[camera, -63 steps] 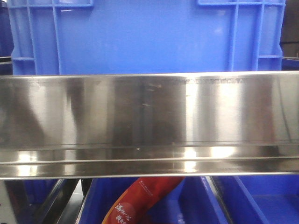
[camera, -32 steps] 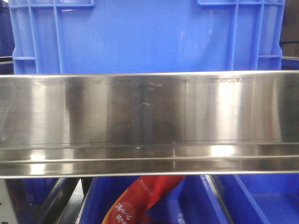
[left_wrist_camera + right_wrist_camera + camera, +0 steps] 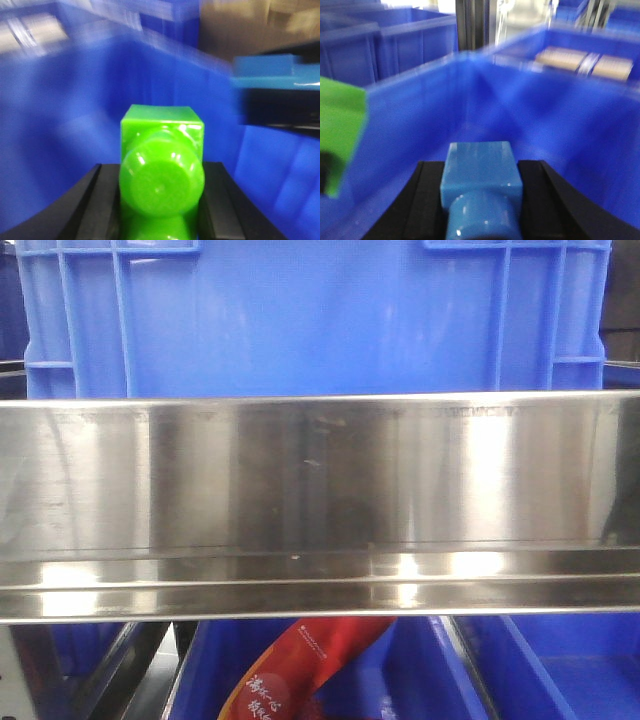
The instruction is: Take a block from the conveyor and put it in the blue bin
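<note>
Green block [image 3: 161, 150] pinched lengthwise in left tool [image 3: 161, 200], stud toward camera, over blue bin [image 3: 60, 125]; right tool [image 3: 481, 200] pinching blue block [image 3: 480, 170].

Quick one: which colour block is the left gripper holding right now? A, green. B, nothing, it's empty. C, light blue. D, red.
A: in the left wrist view the left gripper is shut on a green block. The light blue block sits in the right gripper instead.
</note>
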